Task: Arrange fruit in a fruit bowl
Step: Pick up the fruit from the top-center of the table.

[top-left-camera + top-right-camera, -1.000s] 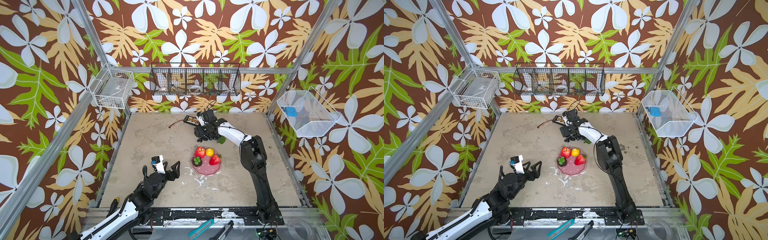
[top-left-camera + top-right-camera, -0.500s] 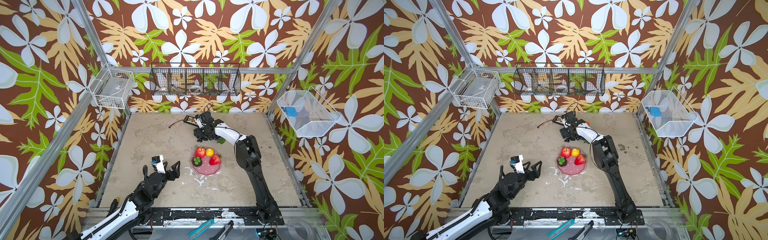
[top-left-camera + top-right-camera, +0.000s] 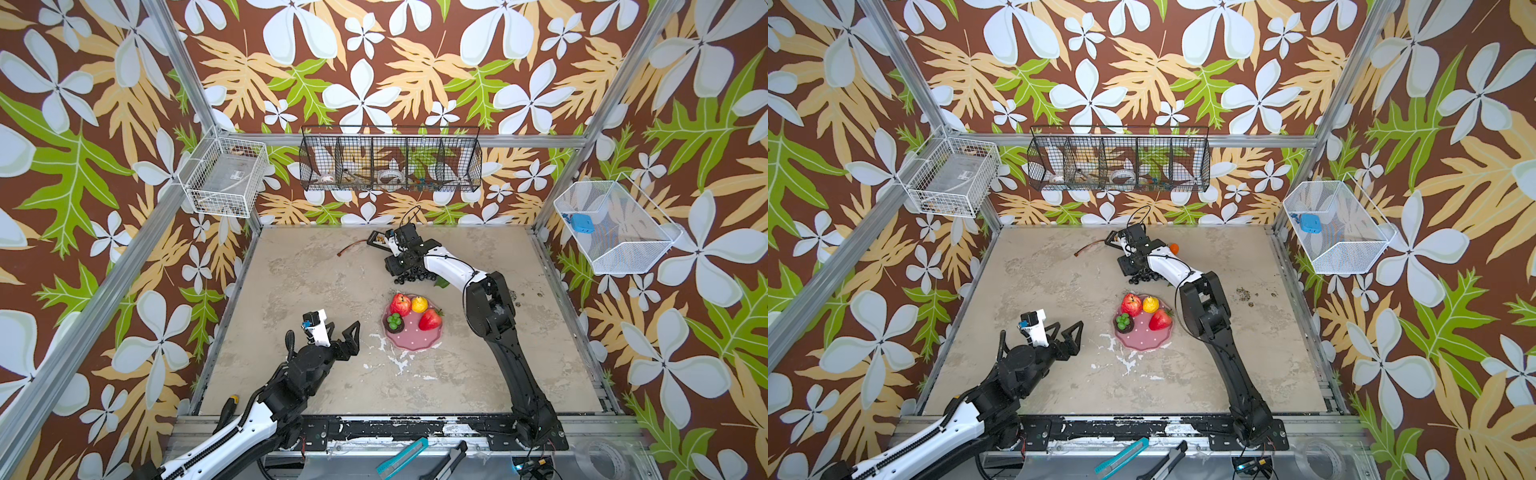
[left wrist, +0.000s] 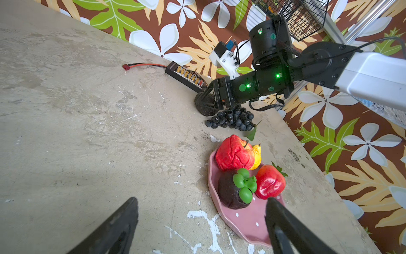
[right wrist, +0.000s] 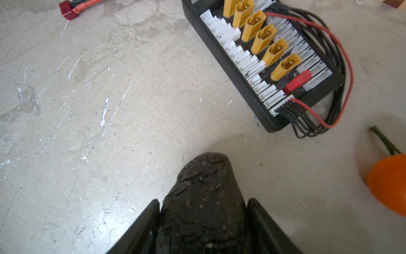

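**Right arm.** The right arm reaches low toward the back wall. The right jaws are partly closed, one against each flank of a dark brown, rough-skinned avocado-like piece, and grip it across its width. The piece appears to rest on the beige stone-look worktop. It lies between a black rectangular connector board with yellow plugs and a dark purple grape bunch. The low approach probably lets the jaws take the piece without disturbing the grapes just beside it.

**Left arm.** The left arm holds the left jaws wide and empty. They are near the shallow pink scalloped fruit bowl with white dots and do not touch it. This position likely keeps the other arm's route to the bowl free.

**Bowl contents.** The bowl holds these fruits:
- a red apple
- a yellow lemon
- a red strawberry
- a dark round fruit with green calyx

All four are grouped toward the far rim. The near part is bare and leaves room for further fruit.

**View differences.**
- In both top views the gripped piece is hidden beneath the right wrist. Only the right wrist view shows the contact on both flanks.
- The left wrist view shows the end of the piece low against the worktop, next to the grapes.
- A round orange with green stem shows in a top view beside the white arm link, well apart from the bowl. It also shows in the right wrist view.
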Action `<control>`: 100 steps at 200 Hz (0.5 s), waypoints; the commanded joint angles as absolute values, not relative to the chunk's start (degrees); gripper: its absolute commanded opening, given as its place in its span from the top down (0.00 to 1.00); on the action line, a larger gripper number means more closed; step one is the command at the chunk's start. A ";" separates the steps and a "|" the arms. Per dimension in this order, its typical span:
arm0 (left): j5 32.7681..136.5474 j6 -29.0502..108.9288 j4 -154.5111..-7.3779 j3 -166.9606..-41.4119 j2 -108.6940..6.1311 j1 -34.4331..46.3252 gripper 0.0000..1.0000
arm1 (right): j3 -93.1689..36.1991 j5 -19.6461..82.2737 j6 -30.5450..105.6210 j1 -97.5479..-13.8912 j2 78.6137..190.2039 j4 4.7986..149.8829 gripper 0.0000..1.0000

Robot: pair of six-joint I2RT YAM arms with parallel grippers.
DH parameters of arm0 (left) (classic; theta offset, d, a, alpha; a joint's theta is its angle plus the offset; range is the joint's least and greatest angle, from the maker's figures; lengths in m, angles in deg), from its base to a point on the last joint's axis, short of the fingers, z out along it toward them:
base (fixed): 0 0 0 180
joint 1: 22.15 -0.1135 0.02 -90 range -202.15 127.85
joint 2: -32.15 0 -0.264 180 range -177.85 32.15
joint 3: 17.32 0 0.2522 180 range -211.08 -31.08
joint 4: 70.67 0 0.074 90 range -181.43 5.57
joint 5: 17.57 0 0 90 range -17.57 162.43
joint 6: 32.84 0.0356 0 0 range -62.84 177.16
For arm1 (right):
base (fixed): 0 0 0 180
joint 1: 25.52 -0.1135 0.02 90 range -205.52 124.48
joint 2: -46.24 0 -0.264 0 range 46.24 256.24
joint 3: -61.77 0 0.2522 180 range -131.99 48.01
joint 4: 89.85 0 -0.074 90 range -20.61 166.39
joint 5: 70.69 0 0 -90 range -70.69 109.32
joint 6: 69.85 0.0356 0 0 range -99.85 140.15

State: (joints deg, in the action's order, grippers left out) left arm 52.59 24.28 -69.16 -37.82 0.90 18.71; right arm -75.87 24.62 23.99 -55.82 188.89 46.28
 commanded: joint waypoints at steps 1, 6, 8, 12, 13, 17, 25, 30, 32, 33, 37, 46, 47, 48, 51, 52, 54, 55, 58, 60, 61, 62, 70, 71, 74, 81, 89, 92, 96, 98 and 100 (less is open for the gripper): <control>52.12 24.77 -67.69 -38.27 0.27 18.63 0.09 | -76.27 23.01 23.06 -56.01 188.80 45.41 0.41; 52.13 24.74 -67.72 -38.33 0.07 18.63 0.08 | -76.23 22.94 22.97 -56.10 188.87 45.37 0.42; 52.13 24.73 -67.68 -38.37 0.00 18.63 0.09 | -76.19 22.90 22.90 -56.10 188.84 45.36 0.42; 52.13 24.73 -67.72 -38.38 -0.10 18.63 0.09 | -76.18 22.84 22.81 -56.18 188.82 45.28 0.42; 52.13 24.77 -67.73 -38.38 -0.10 18.63 0.09 | -76.18 22.84 22.80 -56.19 188.81 45.24 0.42; 52.13 24.73 -67.71 -38.38 -0.15 18.63 0.08 | -76.18 22.62 22.72 -56.26 188.82 45.26 0.42; 52.20 24.73 -67.71 -38.41 -0.20 18.63 0.09 | -76.10 22.41 22.60 -56.28 188.83 45.21 0.43; 52.17 24.80 -67.68 -38.38 -0.12 18.63 0.09 | -76.14 22.29 22.53 -56.36 188.85 45.19 0.44; 52.14 24.81 -67.72 -38.38 -0.11 18.63 0.09 | -76.17 22.26 22.53 -56.37 188.81 45.19 0.44; 52.13 24.81 -67.68 -38.38 -0.11 18.63 0.09 | -76.18 22.28 22.53 -56.37 188.81 45.14 0.44; 52.13 24.82 -67.70 -38.38 -0.11 18.63 0.09 | -76.18 22.25 22.48 -56.36 188.81 45.10 0.44; 52.04 24.90 -67.73 -38.38 0.02 18.63 0.08 | -76.12 22.22 22.44 -56.37 188.63 45.10 0.45; 51.95 24.90 -67.73 -38.38 0.00 18.63 0.08 | -76.15 22.22 22.44 -56.37 188.63 45.10 0.45; 51.95 24.90 -67.77 -38.38 0.03 18.63 0.08 | -76.17 22.22 22.44 -56.37 188.58 45.10 0.45; 51.95 24.90 -67.80 -38.38 0.03 18.63 0.09 | -76.18 22.29 22.44 -56.37 188.49 45.10 0.45; 51.95 24.90 -67.81 -38.38 0.05 18.63 0.08 | -76.18 22.30 22.44 -56.37 188.43 45.10 0.45; 51.91 24.90 -67.79 -38.38 0.09 18.63 0.09 | -76.14 22.28 22.44 -56.37 188.34 45.10 0.46; 51.88 24.90 -67.80 -38.38 0.12 18.63 0.09 | -76.12 22.34 22.44 -56.37 188.31 45.10 0.46; 51.86 24.90 -67.86 -38.38 0.15 18.63 0.08 | -76.10 22.38 22.44 -56.37 188.18 45.10 0.46; 51.86 24.95 -67.89 -38.38 0.11 18.63 0.08 | -76.10 22.46 22.44 -56.37 188.05 45.10 0.46; 51.86 24.93 -67.90 -38.38 0.13 18.63 0.08 | -76.10 22.47 22.44 -56.37 188.03 45.10 0.46; 51.86 24.91 -67.90 -38.38 0.14 18.63 0.08 | -76.10 22.52 22.44 -56.37 187.93 45.10 0.46; 51.86 24.90 -67.83 -38.38 0.15 18.63 0.08 | -76.10 22.71 22.44 -56.37 187.40 45.12 0.46; 51.86 24.90 -67.87 -38.38 0.15 18.63 0.08 | -76.14 22.77 22.44 -56.37 187.36 45.16 0.46; 51.82 24.93 -67.79 -38.38 0.16 18.63 0.08 | -76.18 22.87 22.48 -56.37 187.12 45.18 0.46; 51.85 24.93 -67.76 -38.38 0.06 18.63 0.08 | -76.18 23.10 22.53 -56.36 186.53 45.19 0.46; 51.77 24.90 -67.74 -38.38 -0.01 18.63 0.08 | -76.15 23.53 22.53 -56.37 185.69 45.03 0.46; 51.77 24.91 -67.68 -38.38 -0.09 18.63 0.08 | -76.14 23.61 22.53 -56.37 185.32 44.95 0.46; 51.77 24.90 -67.72 -38.38 -0.09 18.63 0.08 | -76.03 23.77 22.53 -56.37 184.79 44.85 0.46; 51.77 24.90 -67.73 -38.38 -0.10 18.63 0.08 | -75.95 23.79 22.53 -56.39 184.53 44.84 0.46; 51.77 24.90 -67.66 -38.38 -0.13 18.63 0.08 | -75.82 23.80 22.53 -56.37 184.24 44.84 0.46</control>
